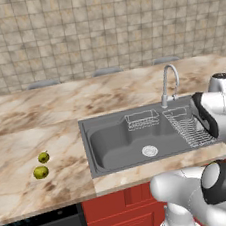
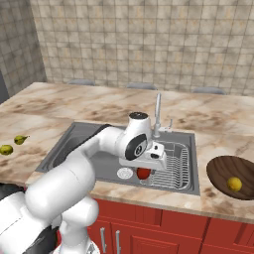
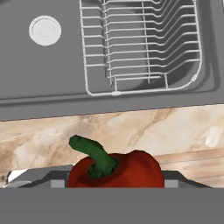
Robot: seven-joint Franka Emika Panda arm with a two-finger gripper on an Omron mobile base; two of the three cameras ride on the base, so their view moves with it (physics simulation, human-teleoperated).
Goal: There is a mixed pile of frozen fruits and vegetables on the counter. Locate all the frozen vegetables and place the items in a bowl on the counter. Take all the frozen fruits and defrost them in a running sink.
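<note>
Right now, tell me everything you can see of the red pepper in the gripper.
The red pepper is a small glossy bell pepper, smooth-skinned and rounded, with a curved green stem rising from a green cap on top. It sits between the fingers of the gripper, which is shut on it and holds it in the air. In the right base view it hangs below the hand, over the front edge of the sink, beside the wire rack. Its lower part is hidden in the hand view.

A glossy red bell pepper with a green stem (image 3: 114, 169) was held above the grey steel sink (image 2: 74, 144); two yellow-green fruits (image 1: 41, 172) lay on the marbled counter (image 1: 35, 120); a yellow-orange item (image 2: 234, 184) sat in the dark brown bowl (image 2: 218, 171).
</note>
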